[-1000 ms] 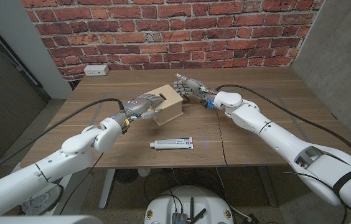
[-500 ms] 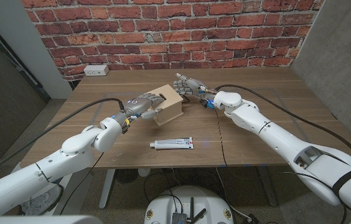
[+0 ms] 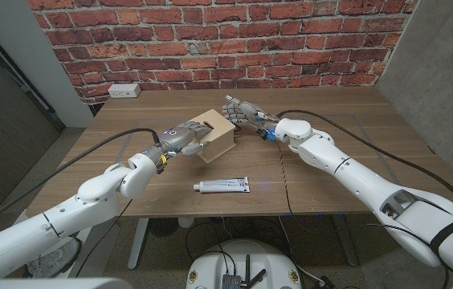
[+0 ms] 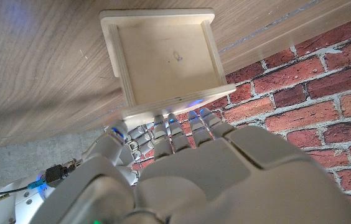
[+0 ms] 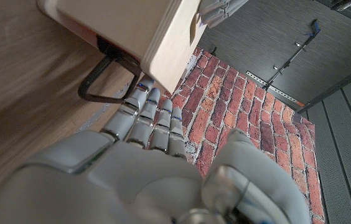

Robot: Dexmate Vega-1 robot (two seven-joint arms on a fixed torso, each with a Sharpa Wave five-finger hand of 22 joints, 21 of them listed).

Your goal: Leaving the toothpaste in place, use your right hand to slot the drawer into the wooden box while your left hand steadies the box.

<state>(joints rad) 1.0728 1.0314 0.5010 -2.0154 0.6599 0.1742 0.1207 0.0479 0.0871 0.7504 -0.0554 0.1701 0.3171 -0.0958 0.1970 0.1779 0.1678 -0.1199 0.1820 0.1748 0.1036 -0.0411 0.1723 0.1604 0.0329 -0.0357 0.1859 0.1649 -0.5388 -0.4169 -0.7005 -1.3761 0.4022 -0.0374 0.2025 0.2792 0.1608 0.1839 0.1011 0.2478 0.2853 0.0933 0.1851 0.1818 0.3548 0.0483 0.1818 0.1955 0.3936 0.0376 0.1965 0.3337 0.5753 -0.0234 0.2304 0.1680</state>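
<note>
1. We are seeing the left hand (image 3: 185, 136) gripping the wooden box (image 3: 218, 137) mid-desk (image 3: 331, 172)
2. The right hand (image 3: 239, 111) is touching its far end; we cannot tell its fingers' spread
3. The toothpaste (image 3: 222, 186) is lying nearer us

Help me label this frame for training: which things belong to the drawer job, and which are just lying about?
Job:
wooden box
drawer handle, seen at the box in the right wrist view
left hand, on the box
right hand, at the box's far end
toothpaste, to stay put

Lying about:
wall outlet
table
brick wall
</note>
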